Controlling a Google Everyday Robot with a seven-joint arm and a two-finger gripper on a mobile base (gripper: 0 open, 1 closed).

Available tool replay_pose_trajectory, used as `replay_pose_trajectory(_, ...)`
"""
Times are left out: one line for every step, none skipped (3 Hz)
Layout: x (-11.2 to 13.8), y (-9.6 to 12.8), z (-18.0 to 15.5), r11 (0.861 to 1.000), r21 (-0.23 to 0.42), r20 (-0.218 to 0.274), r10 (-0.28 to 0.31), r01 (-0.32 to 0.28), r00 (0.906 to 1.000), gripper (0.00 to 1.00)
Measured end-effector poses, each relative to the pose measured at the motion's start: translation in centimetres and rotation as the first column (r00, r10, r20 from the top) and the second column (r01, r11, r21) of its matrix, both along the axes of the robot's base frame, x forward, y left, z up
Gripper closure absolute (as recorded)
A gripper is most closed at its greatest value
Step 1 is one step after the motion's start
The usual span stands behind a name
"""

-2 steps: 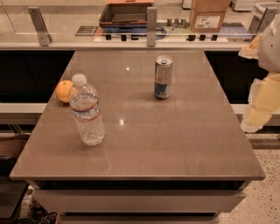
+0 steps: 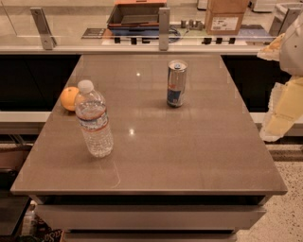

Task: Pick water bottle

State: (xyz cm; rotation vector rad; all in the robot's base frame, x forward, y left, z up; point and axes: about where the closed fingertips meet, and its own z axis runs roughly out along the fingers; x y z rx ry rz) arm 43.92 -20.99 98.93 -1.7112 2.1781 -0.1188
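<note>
The water bottle [image 2: 94, 120] is clear ribbed plastic with a white cap and a pale label band. It stands upright on the left part of the brown table [image 2: 189, 151]. My gripper [image 2: 282, 111] shows as pale yellow and white parts at the right edge of the camera view, beyond the table's right side. It is far from the bottle and holds nothing that I can see.
An orange [image 2: 69, 98] lies just behind and left of the bottle, close to it. A slim silver-blue can [image 2: 176, 83] stands upright at the table's middle back. Behind the table runs a counter with a glass guard, a tray [image 2: 137, 14] and a cardboard box [image 2: 226, 16].
</note>
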Motion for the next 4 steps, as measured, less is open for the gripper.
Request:
replay_pose_trajectory(-0.3,2.2,0.0,0.995,0.070,0.035,0.064,-0.066,0.9973,0.00)
replay_pose_trajectory(-1.3,5.6,-0.3,0.970,0.188,0.075,0.141,-0.153,0.9871,0.00)
replay_pose_trajectory(-2.5,9.3,-1.1,0.924,0.314,0.105,0.194,-0.217,0.9755,0.00)
replay_pose_trajectory(-2.2,12.8,-2.5,0.859,0.437,0.099,0.250,-0.268,0.9631,0.00)
